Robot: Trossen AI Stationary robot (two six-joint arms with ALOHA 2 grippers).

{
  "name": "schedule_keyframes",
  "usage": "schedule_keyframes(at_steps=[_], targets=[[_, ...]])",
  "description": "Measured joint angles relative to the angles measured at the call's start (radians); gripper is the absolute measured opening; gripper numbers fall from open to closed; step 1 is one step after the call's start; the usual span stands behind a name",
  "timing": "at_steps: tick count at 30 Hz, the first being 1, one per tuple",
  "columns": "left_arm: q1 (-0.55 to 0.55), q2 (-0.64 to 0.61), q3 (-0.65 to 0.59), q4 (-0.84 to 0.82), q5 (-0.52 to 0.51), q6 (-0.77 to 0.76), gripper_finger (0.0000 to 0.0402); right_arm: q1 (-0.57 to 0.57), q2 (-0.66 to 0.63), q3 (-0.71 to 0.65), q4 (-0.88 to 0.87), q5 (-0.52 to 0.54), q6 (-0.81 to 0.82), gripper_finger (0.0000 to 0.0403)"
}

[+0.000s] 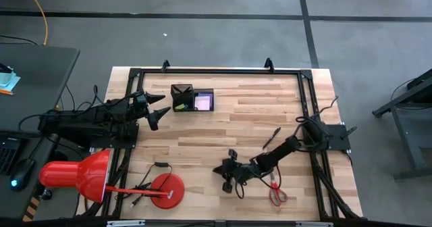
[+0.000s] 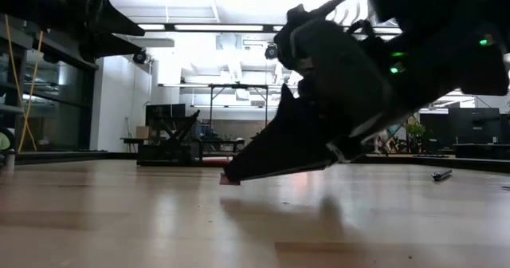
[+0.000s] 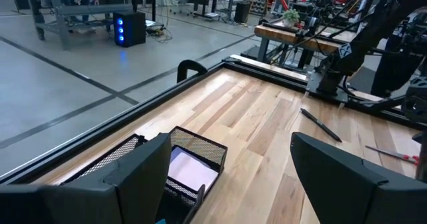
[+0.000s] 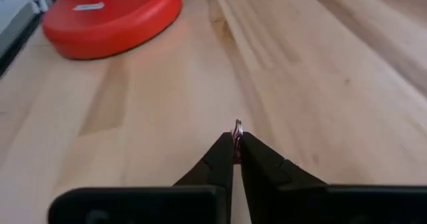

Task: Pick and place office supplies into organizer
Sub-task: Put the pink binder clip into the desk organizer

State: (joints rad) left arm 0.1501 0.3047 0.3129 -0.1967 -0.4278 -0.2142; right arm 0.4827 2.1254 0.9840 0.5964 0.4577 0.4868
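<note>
The black mesh organizer (image 1: 192, 97) stands near the table's far edge, with a pale purple pad (image 1: 202, 102) in its right compartment. My left gripper (image 1: 155, 109) hovers open just left of the organizer (image 3: 177, 161). My right gripper (image 1: 221, 168) is low over the table's near middle, shut on a thin pink piece (image 2: 230, 180), probably a small pink binder clip. Red-handled scissors (image 1: 277, 193) lie flat near the right near corner. A black pen (image 1: 271, 138) lies flat behind the right arm. My right gripper pinches the thin pink piece (image 4: 236, 139) between its two fingertips; only a sliver shows past them. The fingers slant down toward the table's left. The piece sticks out ahead of the fingertips (image 2: 271, 160) and looks just clear of the tabletop.
The red lamp's round base (image 1: 167, 190) sits left of my right gripper, near the near edge, with its shade (image 1: 74, 176) beyond the table's left side. A black frame rail (image 1: 216, 71) runs along the far edge. Bare wood lies between my right gripper and the organizer.
</note>
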Motion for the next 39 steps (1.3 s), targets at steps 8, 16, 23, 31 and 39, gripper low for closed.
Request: schedule_keyframes(at_steps=[8,16,23,31,39], targets=[[0.000,0.000,0.000,0.001,0.000,0.000,0.0294,-0.091,-0.002,0.030,0.014,-0.082,-0.089,0.0011],[0.000,0.000,0.000,0.000,0.000,0.000,0.0294,-0.244,-0.004,0.179,-0.075,-0.277,-0.260,0.0010],[0.000,0.000,0.000,-0.002,0.000,0.000,0.0294,-0.373,-0.004,0.296,-0.278,-0.279,-0.381,0.0005],[0.000,0.000,0.000,-0.002,0.000,0.000,0.0294,-0.524,-0.004,0.380,-0.276,-0.373,-0.443,0.0008],[0.000,0.000,0.000,-0.001,0.000,0.000,0.0294,-0.641,-0.004,0.453,-0.319,-0.460,-0.440,0.0003]])
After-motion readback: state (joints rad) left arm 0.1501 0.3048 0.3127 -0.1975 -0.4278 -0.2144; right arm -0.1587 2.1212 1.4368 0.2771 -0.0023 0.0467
